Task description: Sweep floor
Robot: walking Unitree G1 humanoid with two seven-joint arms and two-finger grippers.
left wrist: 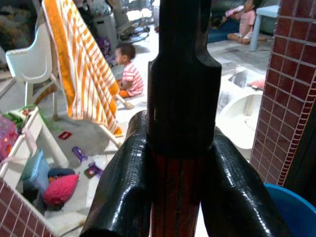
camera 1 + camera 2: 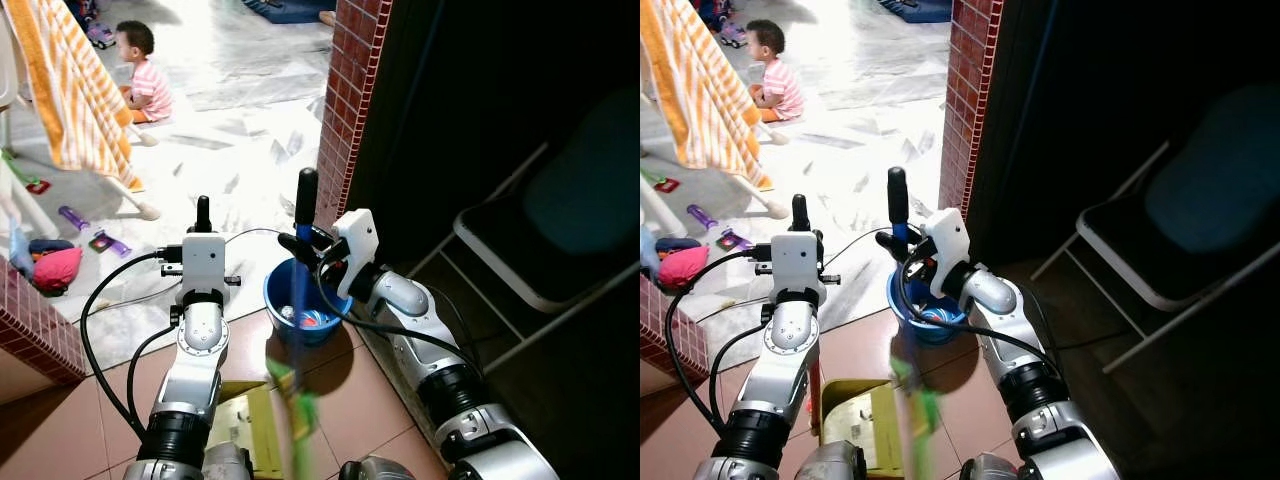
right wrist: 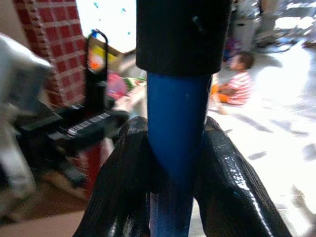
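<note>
Right wrist view: right gripper (image 3: 170, 163) clamped on blue broom (image 2: 299, 300) standing near upright, head down by robot's feet, left gripper (image 1: 185, 182) clenched on red dustpan handle (image 1: 177, 192) just beside, yellow dustpan (image 2: 245, 425) below.

2 tools: the left tool (image 1: 177, 197) and the right tool (image 3: 177, 192). 2 handles, 1 red handle (image 1: 177, 192) and 1 blue handle (image 3: 177, 143). 1 blue bucket (image 2: 280, 290), 1 folding chair (image 2: 545, 250), 1 striped towel (image 2: 75, 85).
</note>
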